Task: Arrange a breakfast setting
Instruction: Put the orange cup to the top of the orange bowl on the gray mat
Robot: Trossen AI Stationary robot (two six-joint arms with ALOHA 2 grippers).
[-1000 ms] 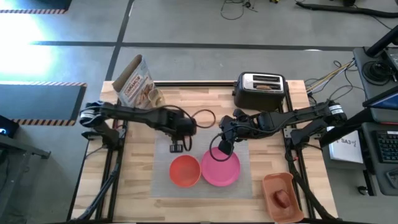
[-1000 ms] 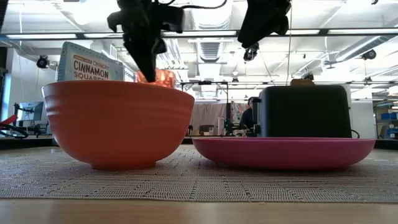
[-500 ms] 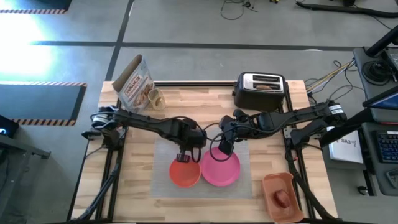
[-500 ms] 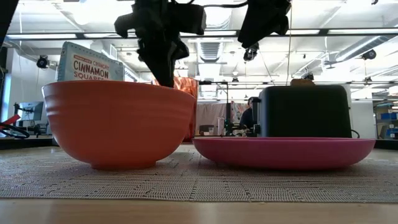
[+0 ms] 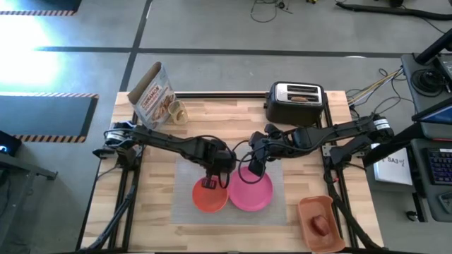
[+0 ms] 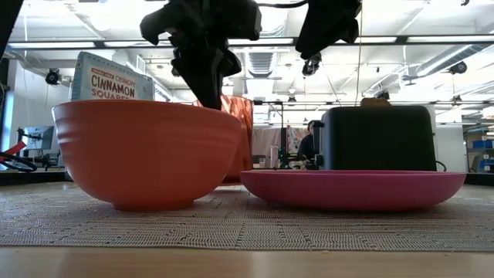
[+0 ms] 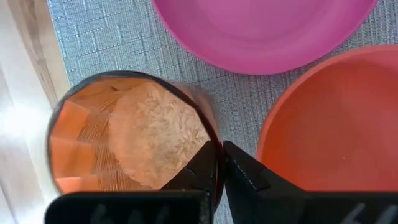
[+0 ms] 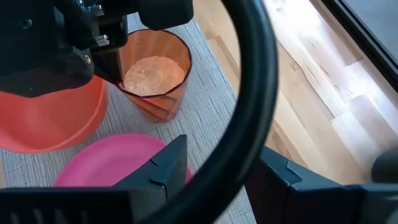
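My left gripper (image 7: 216,163) pinches the rim of the cup (image 7: 134,140), centre frame beside bowl (image 5: 209,195) and plate (image 5: 251,191); a slip could tip its grains onto the mat (image 7: 124,37), while my right gripper (image 5: 254,168), jaws apart, hovers close.

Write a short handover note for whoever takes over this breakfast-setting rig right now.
Left hand: shut on the rim of the cup, which is upright over the mat, by the far side of the bowl and the plate.
Right hand: open, empty, above the plate's far edge.
Done: bowl and plate side by side on the mat.
Left: release the cup; a reddish-brown item lies in the orange tray; the toast sits in the toaster.
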